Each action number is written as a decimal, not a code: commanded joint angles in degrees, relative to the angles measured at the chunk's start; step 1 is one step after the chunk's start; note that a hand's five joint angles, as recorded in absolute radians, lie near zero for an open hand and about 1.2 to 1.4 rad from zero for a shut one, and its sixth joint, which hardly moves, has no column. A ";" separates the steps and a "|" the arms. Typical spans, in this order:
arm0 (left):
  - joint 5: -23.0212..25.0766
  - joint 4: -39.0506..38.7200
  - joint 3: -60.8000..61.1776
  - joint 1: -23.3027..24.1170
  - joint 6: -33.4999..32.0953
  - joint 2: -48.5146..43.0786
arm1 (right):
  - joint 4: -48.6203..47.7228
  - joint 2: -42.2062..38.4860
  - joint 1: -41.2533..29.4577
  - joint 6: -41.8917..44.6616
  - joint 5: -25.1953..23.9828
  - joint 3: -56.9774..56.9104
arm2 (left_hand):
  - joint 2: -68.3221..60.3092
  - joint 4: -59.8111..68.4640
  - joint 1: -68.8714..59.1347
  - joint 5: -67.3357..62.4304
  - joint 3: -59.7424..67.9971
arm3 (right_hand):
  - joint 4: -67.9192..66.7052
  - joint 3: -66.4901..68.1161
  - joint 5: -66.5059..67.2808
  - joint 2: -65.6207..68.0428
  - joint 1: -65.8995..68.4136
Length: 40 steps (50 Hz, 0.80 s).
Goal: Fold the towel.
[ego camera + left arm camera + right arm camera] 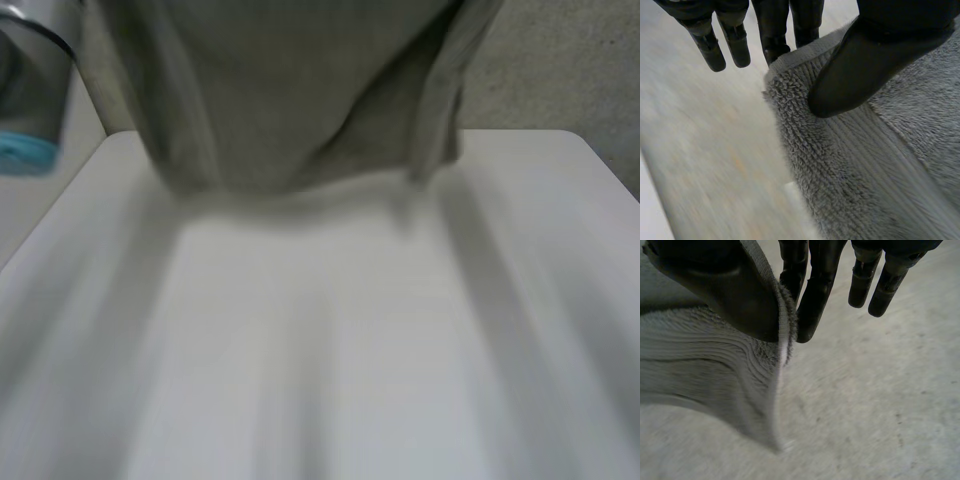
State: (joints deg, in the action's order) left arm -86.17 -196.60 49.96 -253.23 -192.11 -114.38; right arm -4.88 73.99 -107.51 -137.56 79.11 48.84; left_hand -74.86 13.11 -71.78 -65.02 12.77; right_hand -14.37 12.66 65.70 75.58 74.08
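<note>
A grey towel (300, 90) hangs in the air above the far part of the white table (330, 350), its lower edge just over the tabletop. My left hand (865, 65) pinches the towel (865, 175) at its ribbed edge near a corner: the thumb presses on the front, and two fingers (772, 35) go behind the hem. My right hand (730, 290) grips the towel (705, 370) the same way at its other side, with the thumb on the cloth and straight fingers (815, 290) behind the edge. My left arm (30, 90) shows beside the towel.
The table's bare top (330, 400) stretches from under the towel to the near edge. A speckled grey wall (570, 70) lies beyond the table's far right corner.
</note>
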 commanded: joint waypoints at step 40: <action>19.90 4.38 56.39 -12.64 -8.72 25.00 | 14.29 28.14 20.58 0.01 -27.52 53.64 | -5.14 -3.11 -8.22 -4.98 -2.77 | 4.37 -2.66 4.30 4.42 5.92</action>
State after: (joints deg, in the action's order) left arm -70.43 -198.57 105.65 -261.55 -202.27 -100.24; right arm -0.46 92.64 -92.54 -136.25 60.44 104.86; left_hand -75.28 13.11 -71.78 -65.46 12.77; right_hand -14.37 12.66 65.76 75.98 74.32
